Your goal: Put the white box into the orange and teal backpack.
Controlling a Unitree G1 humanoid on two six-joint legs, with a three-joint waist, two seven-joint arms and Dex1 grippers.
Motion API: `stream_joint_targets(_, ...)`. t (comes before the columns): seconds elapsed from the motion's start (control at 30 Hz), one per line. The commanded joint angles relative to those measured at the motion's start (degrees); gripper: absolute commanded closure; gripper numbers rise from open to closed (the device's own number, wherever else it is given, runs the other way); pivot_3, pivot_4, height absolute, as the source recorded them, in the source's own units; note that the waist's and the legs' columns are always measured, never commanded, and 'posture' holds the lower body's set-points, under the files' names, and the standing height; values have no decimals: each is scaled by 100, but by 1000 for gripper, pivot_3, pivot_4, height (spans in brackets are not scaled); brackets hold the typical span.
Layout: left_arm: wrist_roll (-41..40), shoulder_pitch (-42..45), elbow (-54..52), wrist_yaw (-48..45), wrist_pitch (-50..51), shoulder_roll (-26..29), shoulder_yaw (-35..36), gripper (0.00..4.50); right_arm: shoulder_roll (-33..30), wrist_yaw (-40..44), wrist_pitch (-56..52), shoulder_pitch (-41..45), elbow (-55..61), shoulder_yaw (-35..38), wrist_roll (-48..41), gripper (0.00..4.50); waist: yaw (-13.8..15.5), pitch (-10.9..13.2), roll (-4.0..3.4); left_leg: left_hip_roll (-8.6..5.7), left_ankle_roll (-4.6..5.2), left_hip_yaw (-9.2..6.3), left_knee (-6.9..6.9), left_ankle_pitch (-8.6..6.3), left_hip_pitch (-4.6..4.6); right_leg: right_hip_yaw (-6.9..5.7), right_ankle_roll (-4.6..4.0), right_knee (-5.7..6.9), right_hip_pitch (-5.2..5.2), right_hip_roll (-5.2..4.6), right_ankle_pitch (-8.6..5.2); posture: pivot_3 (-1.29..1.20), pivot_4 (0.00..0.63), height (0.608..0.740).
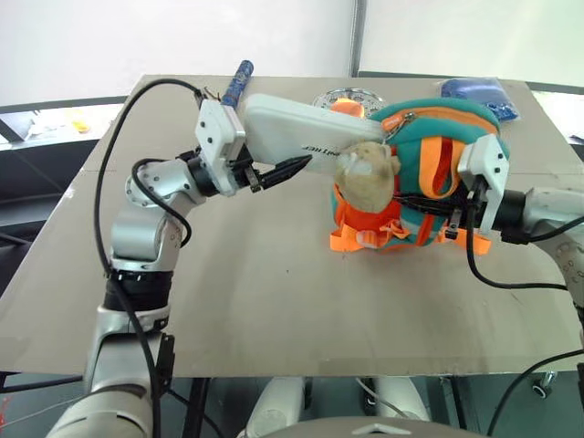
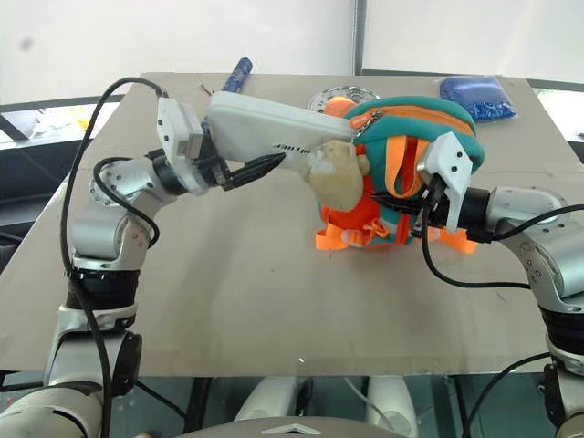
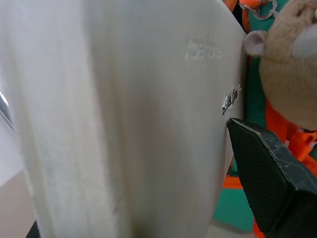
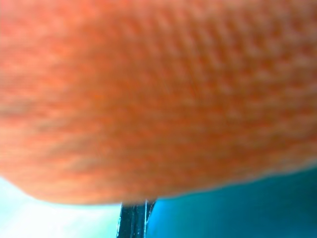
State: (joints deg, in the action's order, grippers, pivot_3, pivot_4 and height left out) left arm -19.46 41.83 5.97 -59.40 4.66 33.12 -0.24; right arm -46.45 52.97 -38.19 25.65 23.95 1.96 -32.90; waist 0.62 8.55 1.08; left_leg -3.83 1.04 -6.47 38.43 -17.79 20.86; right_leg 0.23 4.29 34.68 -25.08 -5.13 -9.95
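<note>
Box work at the bag's mouth: the left gripper (image 1: 274, 173) has its fingers spread wide across the white box (image 1: 301, 132), carrying it off the table (image 1: 265, 301) with its far end meeting the unzipped top of the orange and teal backpack (image 1: 429, 146), just above the plush bear charm (image 1: 365, 173). Opposite, the right gripper (image 1: 456, 219) is pinched shut on the backpack, apparently bracing it so the opening faces the box.

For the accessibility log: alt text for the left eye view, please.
The left gripper holds the white box above the table, its end at the orange and teal backpack, which the right gripper grips from the other side.
</note>
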Motion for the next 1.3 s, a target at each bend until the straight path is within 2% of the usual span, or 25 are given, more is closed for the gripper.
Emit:
stream_joint_targets(0.03, 315, 405, 147, -54, -452, -238, -301, 1648, -27, 101, 102, 0, 226, -20, -24, 4358, 1, 0, 0, 0, 0, 3, 0, 0, 0, 0, 0, -1, 1, 0, 0, 0, 150, 733)
stream_joint_targets(0.2, 982, 681, 315, 225, -493, -1031, -1127, 1648, 125, -14, 50, 94, 267, 1, -97, 4358, 7, 0, 1, -1, 1, 0, 4, 0, 2, -1, 1, 1, 2, -1, 0, 0, 150, 733)
stream_joint_targets(0.33, 1626, 946, 838, 495, -519, -1814, -1825, 1648, 220, -101, 52, 131, 267, 0, -79, 4358, 9, -1, 1, -2, 1, 4, 4, 0, 2, -1, 1, 3, 2, 0, 1, 0, 150, 733)
stream_joint_targets(0.47, 2043, 1142, 1502, 652, -351, -2327, -2104, 1648, 272, -275, -26, 114, 371, 50, -102, 4358, 42, -1, 1, -4, 1, -5, 13, 0, 0, -12, 2, -1, 17, 0, 1, 0, 150, 733)
stream_joint_targets(0.5, 2011, 1172, 1611, 731, -269, -2422, -2009, 853, 269, -313, -43, 83, 406, 72, -111, 4500, 40, -2, 1, -5, 2, -5, 14, 0, -1, -12, 2, -1, 20, 0, 1, 0, 150, 733)
stream_joint_targets(0.53, 2019, 1185, 1701, 735, -212, -2427, -1954, 573, 268, -354, -61, 43, 440, 103, -124, 4500, 41, -2, 1, -5, 2, -7, 15, 0, -4, -13, 2, -2, 24, 0, 1, 0, 150, 733)
stream_joint_targets(0.6, 1930, 1086, 1651, 441, -492, -2186, -1840, 34, 271, -437, -78, -49, 477, 183, -130, 4500, 34, -2, 1, -5, 2, -12, 16, 0, -7, -18, 2, -2, 28, -1, 0, 0, 150, 733)
stream_joint_targets(0.8, 996, 617, 849, -491, -105, -1317, -1176, 34, 323, -640, -67, -154, 466, 311, -95, 4500, -65, -3, -2, 1, 2, -30, 14, 0, -15, -10, 2, 4, 25, 0, 1, 0, 150, 733)
stream_joint_targets(1.07, -704, 385, 149, -876, 1963, -296, 151, 34, 359, -797, -37, -49, 332, 327, -32, 4500, -146, -2, -4, 2, 1, -39, 13, 0, -14, -11, 3, 9, 20, 3, 0, 0, 150, 733)
stream_joint_targets(1.2, -1315, 400, -105, -714, 2723, -141, 546, 34, 331, -746, 7, -18, 241, 308, -3, 4500, -131, -2, -4, 3, 1, -40, 12, 0, -13, -11, 3, 7, 19, 4, 0, 0, 150, 733)
stream_joint_targets(1.27, -1456, 311, -389, -738, 2917, -120, 501, 554, 341, -728, 29, 0, 207, 289, 16, 4500, -104, -2, -4, 3, 1, -46, 14, 0, -11, -13, 3, 6, 21, 2, 0, 0, 150, 733)
stream_joint_targets(1.3, -1473, 239, -553, -737, 2960, -122, 430, 958, 349, -725, 37, 12, 193, 277, 24, 4500, -105, -2, -4, 2, 1, -47, 15, 0, -11, -14, 3, 5, 24, 1, 0, 0, 150, 733)
